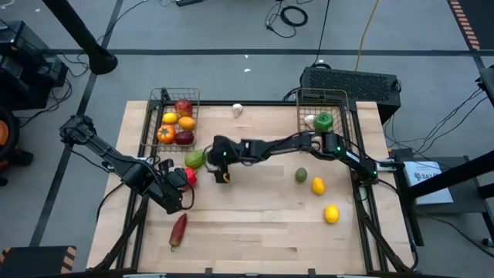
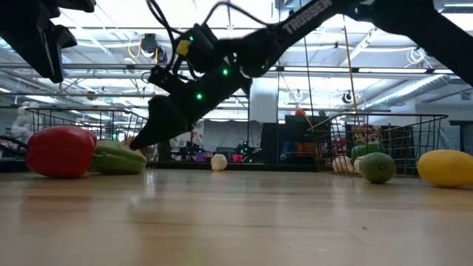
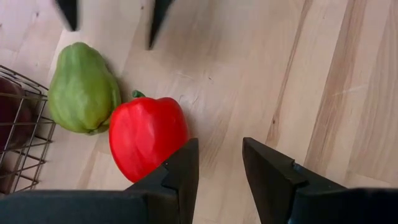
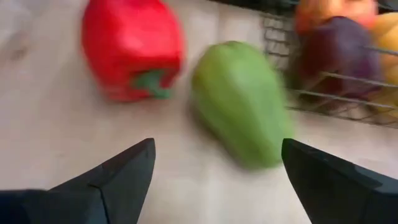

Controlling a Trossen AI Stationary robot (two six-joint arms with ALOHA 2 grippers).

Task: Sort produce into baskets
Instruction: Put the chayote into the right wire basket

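The right gripper [image 1: 221, 171] reached across the light wooden worktop [image 1: 255, 224] toward its left half, its two dark fingers [image 4: 124, 171] spread wide apart with nothing between them. Just ahead of it lay a pale green, pear-shaped toy vegetable [image 4: 239, 102], and touching that, a glossy red bell pepper [image 4: 132, 45] on its side. The green piece rested just beside the near corner of the left dark wire-mesh basket [image 1: 154, 104].

The left gripper [image 1: 179, 189] hung over the worktop just beside the red bell pepper, its fingers [image 3: 180, 177] partly apart and clamped on nothing; in the left wrist view the pepper sat next to one finger, not between the two.

The left basket held a red apple [image 1: 183, 106], yellow [image 1: 170, 118] and orange fruits [image 1: 186, 122], an orange-red piece [image 1: 165, 133] and a dark red fruit [image 1: 184, 137]. A long dark red chili [image 1: 178, 229] lay near the front edge of the worktop, on the left arm's side. A small white garlic bulb [image 1: 238, 110] sat near the back edge, between the baskets.

On the right half, a round dull-green fruit [image 1: 301, 175] and two yellow lemons [image 1: 317, 185] [image 1: 331, 214] lay loose on the wood. The right wire-mesh basket [image 1: 343, 99] held a green pepper [image 1: 323, 120] and a white piece [image 1: 309, 120].
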